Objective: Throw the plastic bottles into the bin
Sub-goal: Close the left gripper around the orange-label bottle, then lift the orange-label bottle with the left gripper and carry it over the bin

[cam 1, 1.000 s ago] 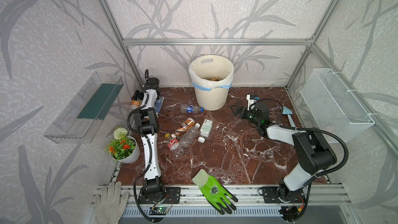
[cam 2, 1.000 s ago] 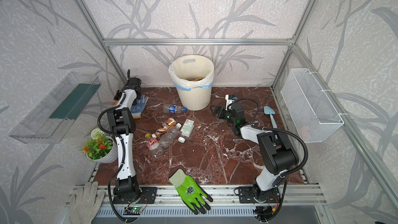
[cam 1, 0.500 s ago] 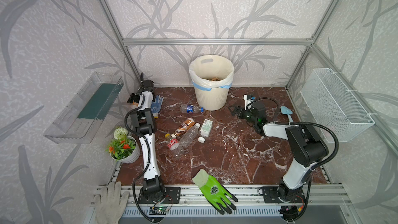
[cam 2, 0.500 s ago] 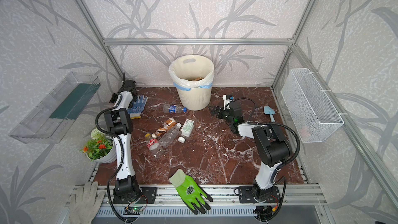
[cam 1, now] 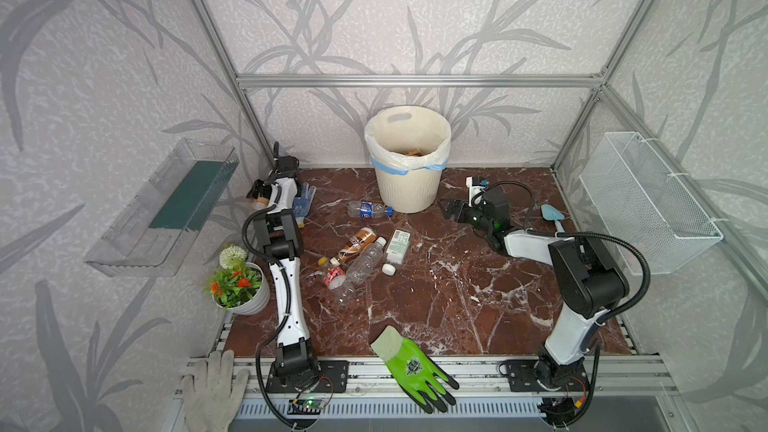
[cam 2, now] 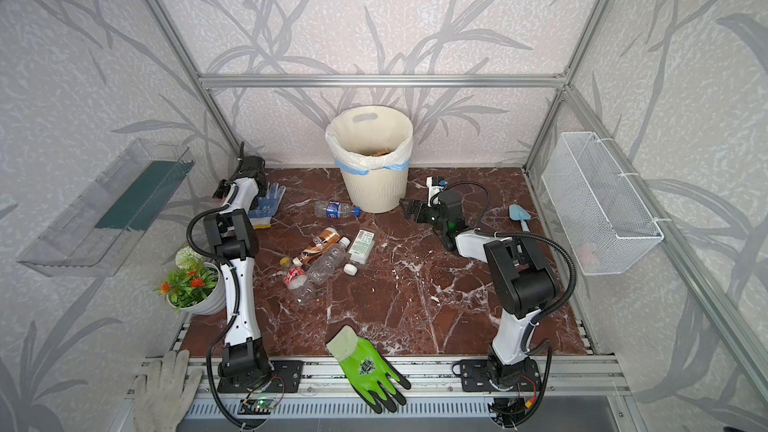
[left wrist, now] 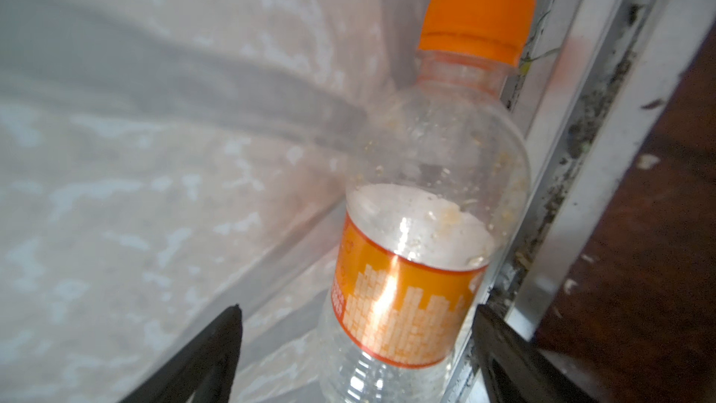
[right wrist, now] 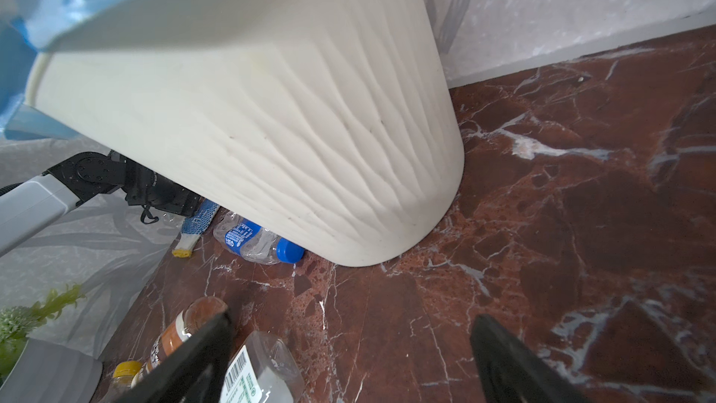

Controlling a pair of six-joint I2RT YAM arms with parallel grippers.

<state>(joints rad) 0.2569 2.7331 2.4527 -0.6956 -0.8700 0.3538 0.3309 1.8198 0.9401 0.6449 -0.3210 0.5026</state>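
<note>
A: Where's the left gripper (left wrist: pixel 356 306)?
B: At the bench's (cam 1: pixel 436 292) 10 o'clock corner. Jaws apart astride the orange-capped bottle (left wrist: pixel 434 195), a gap on one side; its long axis runs out from the wrist, cap outward.
A: The right gripper (right wrist: pixel 352 315)?
B: Jaws wide, nothing between, near the bin (cam 1: pixel 409 193) at 12 o'clock. The blue-labelled bottle (cam 1: pixel 368 209) lies at the bin's foot, axis 9-to-3 — cap toward 3.
</note>
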